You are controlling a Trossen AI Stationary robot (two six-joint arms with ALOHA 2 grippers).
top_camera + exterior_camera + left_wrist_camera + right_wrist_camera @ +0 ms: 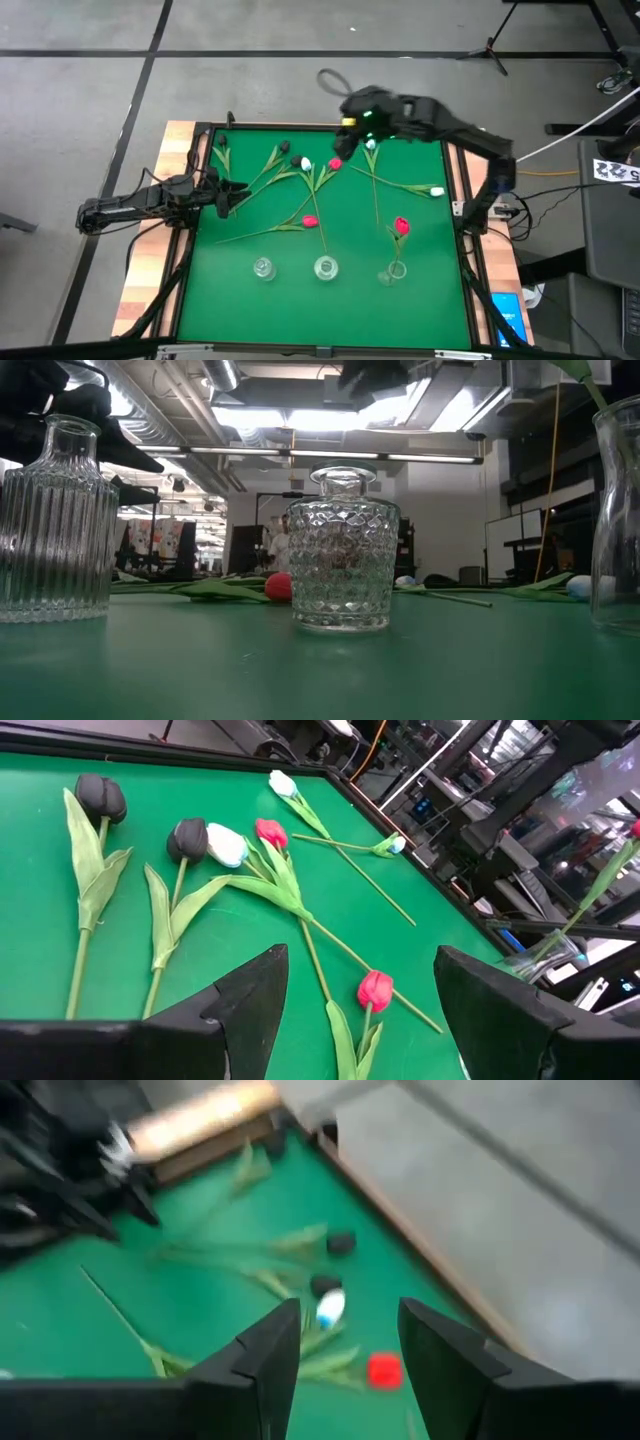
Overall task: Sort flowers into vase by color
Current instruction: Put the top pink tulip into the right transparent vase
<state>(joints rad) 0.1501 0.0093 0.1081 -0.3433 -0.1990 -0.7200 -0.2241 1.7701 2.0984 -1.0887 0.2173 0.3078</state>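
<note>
Across the green tabletop point(330, 300) seen from above, the flowers point(300, 190) lie scattered, one red tulip point(401, 228) standing in the right-hand vase point(393, 272). Left tool point(232, 192) waits spread at the left edge; right tool point(345, 118) hovers above the far edge, spread and empty. At table level, a faceted vase point(343, 550) blocks the stems behind. Left wrist shows black buds point(100, 795) clearly.

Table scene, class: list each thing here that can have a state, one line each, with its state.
Left gripper: open, empty, low at the table's left edge.
Right gripper: open, empty, above the far edge.
Right vase: upright, holds one red tulip.
Middle vase: upright, empty.
Left vase: upright, empty.
Other tulips: lying flat on the mat.
</note>
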